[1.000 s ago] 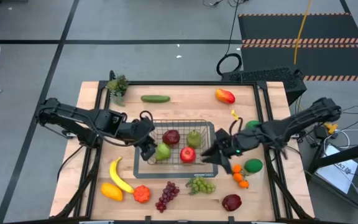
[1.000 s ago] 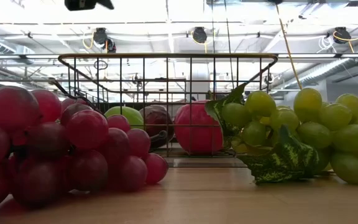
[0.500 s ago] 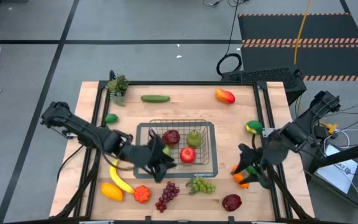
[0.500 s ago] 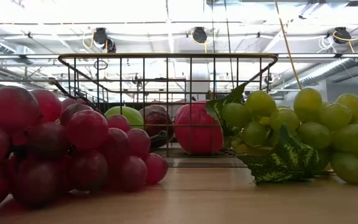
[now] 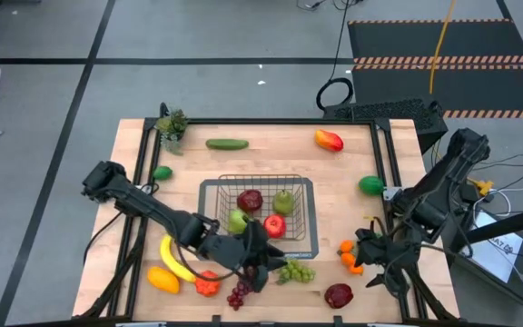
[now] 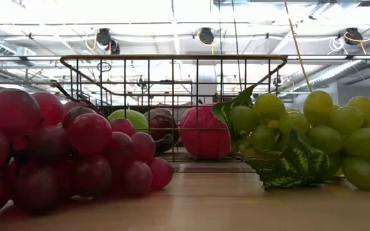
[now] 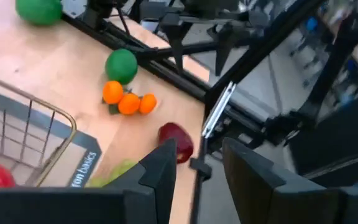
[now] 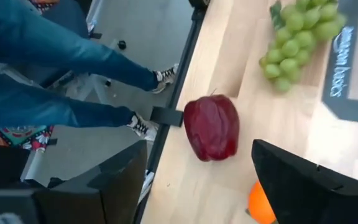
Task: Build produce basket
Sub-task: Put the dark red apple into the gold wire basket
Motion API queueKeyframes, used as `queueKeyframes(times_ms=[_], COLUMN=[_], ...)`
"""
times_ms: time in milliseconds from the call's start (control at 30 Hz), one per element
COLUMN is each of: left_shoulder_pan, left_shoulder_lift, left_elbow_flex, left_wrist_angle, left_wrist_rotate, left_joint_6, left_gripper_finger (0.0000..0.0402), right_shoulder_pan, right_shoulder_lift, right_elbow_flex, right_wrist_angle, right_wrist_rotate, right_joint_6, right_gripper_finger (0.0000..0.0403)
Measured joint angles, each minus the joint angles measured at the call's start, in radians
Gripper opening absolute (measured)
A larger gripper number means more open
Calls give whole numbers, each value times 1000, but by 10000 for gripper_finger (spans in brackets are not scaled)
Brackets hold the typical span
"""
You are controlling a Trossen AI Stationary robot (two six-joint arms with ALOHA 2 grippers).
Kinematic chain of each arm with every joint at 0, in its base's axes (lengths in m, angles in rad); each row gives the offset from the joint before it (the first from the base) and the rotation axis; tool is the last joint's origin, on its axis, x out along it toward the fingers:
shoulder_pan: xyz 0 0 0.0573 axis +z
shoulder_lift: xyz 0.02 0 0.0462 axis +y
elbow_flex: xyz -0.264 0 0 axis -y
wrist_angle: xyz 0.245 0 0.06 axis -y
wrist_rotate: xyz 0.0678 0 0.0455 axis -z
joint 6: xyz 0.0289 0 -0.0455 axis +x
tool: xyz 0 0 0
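Observation:
The wire basket (image 5: pixel 209 193) stands mid-table and holds two green fruits (image 5: pixel 237 221) and two red apples (image 5: pixel 274 225). My left gripper (image 5: pixel 263 268) hovers open just past the basket's near edge, between the red grapes (image 5: pixel 239 292) and the green grapes (image 5: pixel 294 271). Nothing sits between its fingers (image 7: pixel 197 152). My right gripper (image 5: pixel 371 268) hangs open near the table's near right corner, beside the small oranges (image 5: pixel 350 258). It is above and apart from a dark red apple (image 8: pixel 212 127), which lies on the wood.
A cucumber (image 5: pixel 227 143), a red-yellow fruit (image 5: pixel 329 140) and a leafy sprig (image 5: pixel 172 125) lie along the far edge. A banana (image 5: pixel 172 259) and orange produce (image 5: pixel 162 279) lie near left, green balls (image 5: pixel 370 184) at the right. A person's legs (image 8: pixel 42 68) stand beyond the table edge.
My left gripper has left the basket's left side and swung toward the near edge, ending over the grapes. My right gripper has drawn away from the basket's right side toward the near right corner and tipped downward. The produce in the basket has stayed put.

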Motion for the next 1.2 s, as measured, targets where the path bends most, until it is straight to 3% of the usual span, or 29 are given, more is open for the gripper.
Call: queueKeyframes(times_ms=[233, 400, 733, 1200], left_shoulder_pan=[7, 8, 8, 8], left_shoulder_lift=[70, 74, 74, 74], left_elbow_flex=[71, 74, 74, 74], left_wrist_angle=[-19, -22, -74, -104], left_wrist_rotate=[0, -8, -8, -8], left_joint_6=[135, 130, 127, 125], left_gripper_finger=[131, 131, 131, 131], right_shoulder_pan=[24, 24, 25, 81], right_shoulder_lift=[0, 5, 54, 257], right_elbow_flex=[-173, -235, -250, -250], right_wrist_angle=[238, 264, 300, 470], right_wrist_rotate=[-3, 18, 23, 77], right_joint_6=[20, 28, -8, -20], right_gripper_finger=[286, 286, 286, 286])
